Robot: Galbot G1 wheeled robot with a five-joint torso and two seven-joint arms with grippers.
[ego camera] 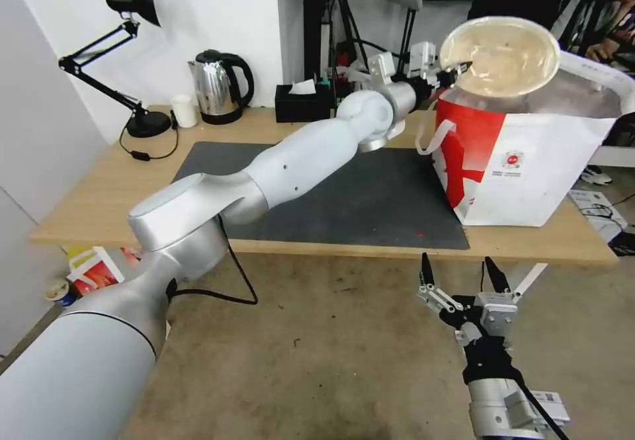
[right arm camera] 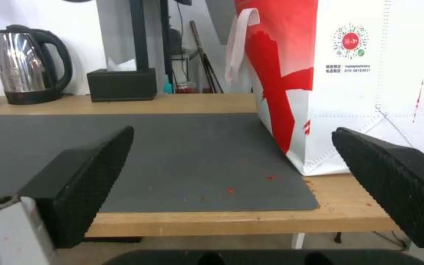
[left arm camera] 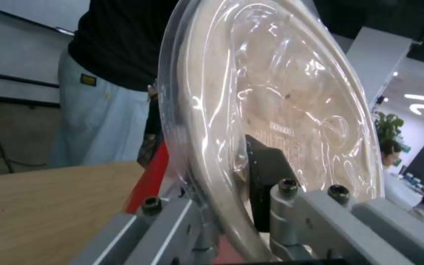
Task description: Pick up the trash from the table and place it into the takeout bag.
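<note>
Your left claw (ego camera: 455, 69) grips the beige bowl (ego camera: 501, 55) tilted over the takeout bag (ego camera: 529, 162), not yet dropped; the desk (ego camera: 99, 195) holds no other trash; your right claw (ego camera: 460, 280) waits spread.

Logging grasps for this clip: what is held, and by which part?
The left end effector grips the beige bowl by its rim; the right end effector holds nothing.

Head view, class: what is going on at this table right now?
The left gripper is shut on the rim of a shallow beige bowl, holding it tilted over the open top of the large red-and-white takeout bag. The bag stands at the right end of the light-wood table, partly on its dark grey mat. The right gripper hangs open just in front of the table's front edge, holding nothing.
</note>
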